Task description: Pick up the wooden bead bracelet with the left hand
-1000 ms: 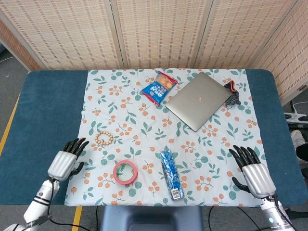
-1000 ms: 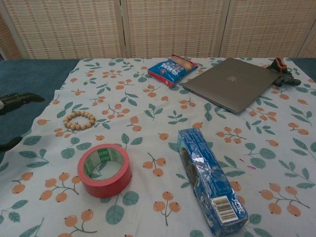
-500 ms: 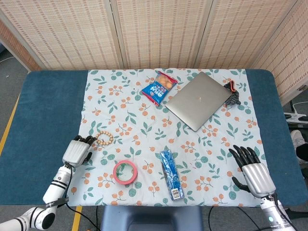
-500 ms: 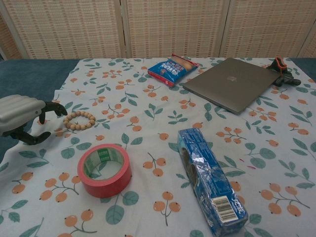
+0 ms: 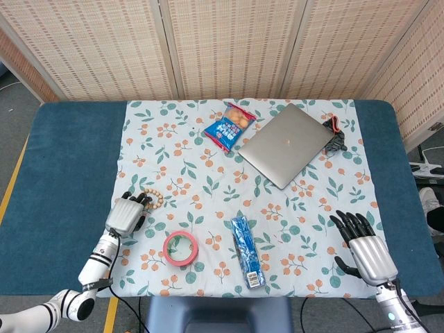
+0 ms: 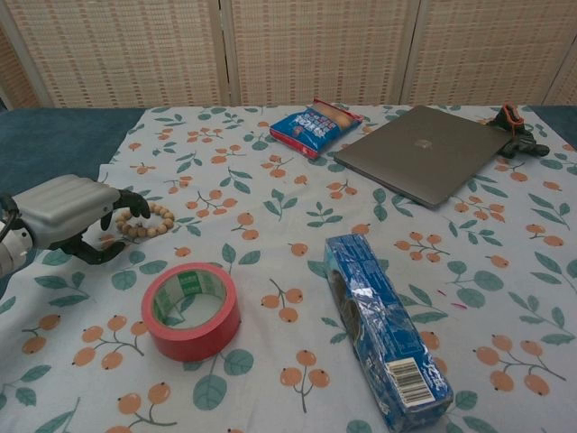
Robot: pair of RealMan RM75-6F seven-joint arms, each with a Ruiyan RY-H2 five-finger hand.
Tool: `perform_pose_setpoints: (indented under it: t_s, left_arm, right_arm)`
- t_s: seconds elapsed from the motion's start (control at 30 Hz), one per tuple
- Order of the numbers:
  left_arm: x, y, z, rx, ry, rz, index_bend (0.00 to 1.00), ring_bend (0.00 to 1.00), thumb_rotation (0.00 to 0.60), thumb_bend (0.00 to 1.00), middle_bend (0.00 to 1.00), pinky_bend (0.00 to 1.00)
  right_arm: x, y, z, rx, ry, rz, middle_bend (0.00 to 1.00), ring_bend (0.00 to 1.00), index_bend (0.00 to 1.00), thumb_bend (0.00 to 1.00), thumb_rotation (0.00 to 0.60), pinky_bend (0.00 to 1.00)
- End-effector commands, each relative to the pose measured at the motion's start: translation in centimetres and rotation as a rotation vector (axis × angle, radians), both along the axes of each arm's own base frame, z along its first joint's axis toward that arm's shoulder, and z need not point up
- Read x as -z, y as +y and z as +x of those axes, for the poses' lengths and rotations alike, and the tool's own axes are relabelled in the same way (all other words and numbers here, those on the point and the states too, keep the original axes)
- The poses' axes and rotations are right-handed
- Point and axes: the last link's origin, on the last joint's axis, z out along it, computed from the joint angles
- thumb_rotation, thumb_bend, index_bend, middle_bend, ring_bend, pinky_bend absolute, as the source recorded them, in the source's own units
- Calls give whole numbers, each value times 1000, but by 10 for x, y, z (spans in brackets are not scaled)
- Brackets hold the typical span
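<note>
The left hand covers the near-left part of the wooden bead bracelet, so from the head view only the beads along its top, right side and bottom show. In the chest view the dark fingers curl down over the left side of the bracelet, with the thumb lower and apart from them; whether the fingertips actually pinch a bead or only rest on the ring cannot be told. The bracelet lies flat on the cloth, at 10 o'clock from the red tape roll. The left forearm runs off the bottom edge of the head view and the left edge of the chest view.

The right hand shows only in the head view, at the near right corner, fingers spread and pointing up the table, holding nothing; its wrist is cut off by the frame.

At the far right corner a small dark object with an orange part sits just beside the closed grey laptop; what it is cannot be made out.

The table is dark blue, covered in the middle by a white cloth printed with leaves and orange fruit. A blue snack bag lies at 9 o'clock from the laptop, and a long blue packet at 3 o'clock from the tape. Woven reed screens stand behind the table
</note>
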Motion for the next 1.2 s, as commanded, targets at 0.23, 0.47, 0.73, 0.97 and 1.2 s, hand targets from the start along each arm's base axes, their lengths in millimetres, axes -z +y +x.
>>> perform_pose_setpoints:
  t_s: [0.23,0.47,0.73,0.97,1.2]
  left_arm:
    - [9,6,-3,10,74,5,312,467,600,454,337,270]
    - [15,8,-5,28,129,4,386,493,600,453,434,288]
    - [18,17,-5,43,171,37,513,542,600,452,600,323]
    - [13,20,-1,67,128,112,647,601,600,457,739,370]
    - [5,29,6,5,-14,139,710,658,600,555,805,429]
  right_arm:
    - [-2,1,1,-2,-6,0,0,0,0,230,600,0]
    - [-2,1,0,-1,-11,1,0,0,0,231,600,0]
    - [-4,1,0,1,-19,5,0,0,0,231,600,0]
    - [-4,1,0,4,-19,11,0,0,0,231,600,0]
    - [-4,1,0,4,-20,12,0,0,0,231,600,0]
